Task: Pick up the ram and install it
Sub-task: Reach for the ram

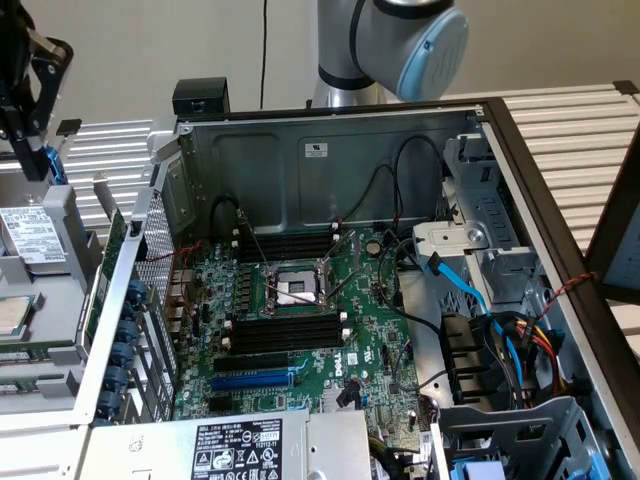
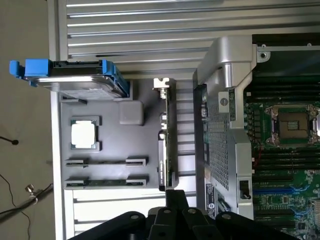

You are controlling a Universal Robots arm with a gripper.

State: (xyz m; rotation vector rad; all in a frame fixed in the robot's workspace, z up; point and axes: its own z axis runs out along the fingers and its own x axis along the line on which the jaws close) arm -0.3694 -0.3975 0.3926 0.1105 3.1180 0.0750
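Gripper with fingers pressed together, hanging at the edge of the grey tray.
I see the ram lying in that tray as two sticks side by side, just beside its silver processor chip.

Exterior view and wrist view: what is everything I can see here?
ram sticks: two, green, in holders on the tray
tray: one, grey, beside the case
hard drive: one, silver in a blue bracket, on the tray
processor chip: one, silver, on the tray
expansion card: one, green, on edge at the tray's case side
case: one, grey metal, open, mid exterior view
motherboard: one, green, inside the case
memory slots: two banks, black, flanking the socket
socket: one, silver and black, mid-motherboard
flat cable: one, blue, the exterior view's right of the case
robot arm: one, grey with blue cap, behind the case
pincer: one, black, shut, above the tray, holding nothing
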